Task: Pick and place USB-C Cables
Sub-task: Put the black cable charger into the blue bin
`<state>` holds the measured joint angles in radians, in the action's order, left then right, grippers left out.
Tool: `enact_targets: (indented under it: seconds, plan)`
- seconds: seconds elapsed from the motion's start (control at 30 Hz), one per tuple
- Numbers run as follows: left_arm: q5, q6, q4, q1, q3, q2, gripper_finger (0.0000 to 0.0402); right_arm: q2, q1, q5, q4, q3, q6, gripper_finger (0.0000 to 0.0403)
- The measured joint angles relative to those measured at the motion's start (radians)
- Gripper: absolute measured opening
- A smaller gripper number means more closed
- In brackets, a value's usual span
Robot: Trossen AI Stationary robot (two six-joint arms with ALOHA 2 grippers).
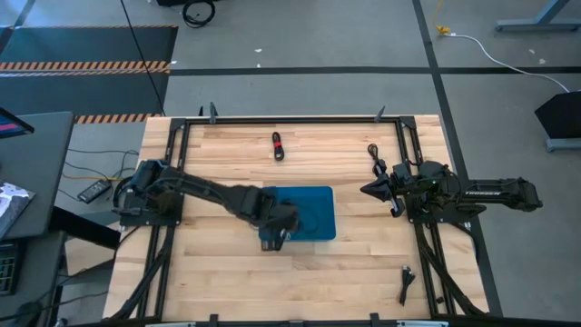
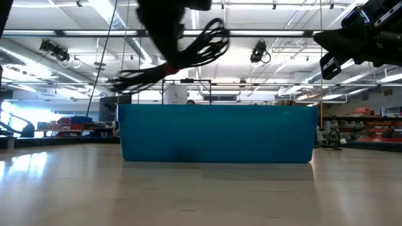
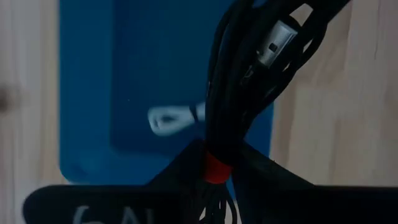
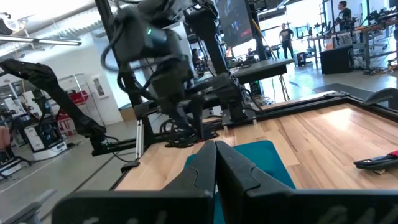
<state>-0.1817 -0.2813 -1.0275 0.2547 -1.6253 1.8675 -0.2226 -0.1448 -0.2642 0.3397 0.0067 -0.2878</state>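
My left gripper (image 1: pixel 275 238) hovers over the near-left part of the blue tray (image 1: pixel 320 202) and is shut on a coiled black USB-C cable (image 2: pixel 198 50) with a red band. In the left wrist view a silver plug (image 3: pixel 277 40) shows on the coil, and a small white loop (image 3: pixel 171 117) lies on the tray floor (image 3: pixel 143 74). My right gripper (image 1: pixel 367 189) waits shut, raised above the table to the right of the tray. Three more cables lie on the wood: one with a red tie (image 1: pixel 278 146) by the far edge, one (image 1: pixel 373 156) far right, one (image 1: pixel 405 283) near right. My left gripper pinches the coil between its two fingers at the red band (image 3: pixel 216 168), coming from above. The coil is lifted clear above the tray rim (image 2: pixel 217 108). Its loops (image 2: pixel 210 39) stick out sideways from the fingers, roughly level.
The tray wall (image 2: pixel 217 135) stands in the table's middle. Black frame rails (image 1: pixel 413 163) run along the left, right and far sides of the table. Bare wood (image 1: pixel 345 272) lies on the near side of the tray.
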Motion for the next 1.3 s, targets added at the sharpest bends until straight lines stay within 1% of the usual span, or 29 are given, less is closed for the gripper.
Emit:
enact_targets:
  seconds: [0.2, 0.43, 0.57, 0.8, 0.93, 1.0, 1.1, 1.17, 1.23, 1.3]
  plan:
    - [-0.003, 0.103, 0.127, -0.045, -0.006, 0.000, 0.0067, 0.000, 0.000, -0.022, 0.001, 0.000, 0.000, 0.0015]
    - [-0.006, 0.162, 0.224, -0.069, -0.004, 0.000, 0.0068, 0.000, 0.000, -0.026, 0.002, 0.000, -0.001, 0.0015]
    - [-0.005, 0.173, 0.219, -0.069, -0.004, 0.029, 0.0067, 0.000, 0.000, -0.027, 0.002, 0.000, -0.001, 0.0015]
    - [-0.006, 0.197, 0.202, -0.076, -0.003, 0.126, 0.0071, 0.000, 0.000, -0.028, 0.004, 0.000, -0.001, 0.0015]
    - [-0.005, 0.199, 0.221, -0.092, -0.002, 0.148, 0.0070, 0.000, 0.000, -0.028, 0.005, 0.000, -0.001, 0.0015]
    - [0.014, 0.199, 0.208, -0.099, -0.002, 0.149, 0.0071, 0.000, 0.000, -0.027, 0.005, 0.000, -0.001, 0.0015]
    - [0.039, 0.197, 0.238, -0.104, -0.004, 0.165, 0.0082, 0.000, 0.000, -0.028, 0.005, 0.000, -0.002, 0.0015]
    - [0.041, 0.198, 0.227, -0.103, -0.002, 0.168, 0.0093, -0.002, 0.000, -0.027, 0.003, 0.000, -0.002, 0.0015]
    - [0.039, 0.199, 0.255, -0.103, -0.005, 0.176, 0.0105, -0.002, 0.000, -0.027, 0.004, 0.000, -0.002, 0.0015]
    - [0.036, 0.200, 0.236, -0.102, -0.003, 0.178, 0.0116, -0.002, 0.000, -0.026, 0.001, 0.000, -0.001, 0.0015]
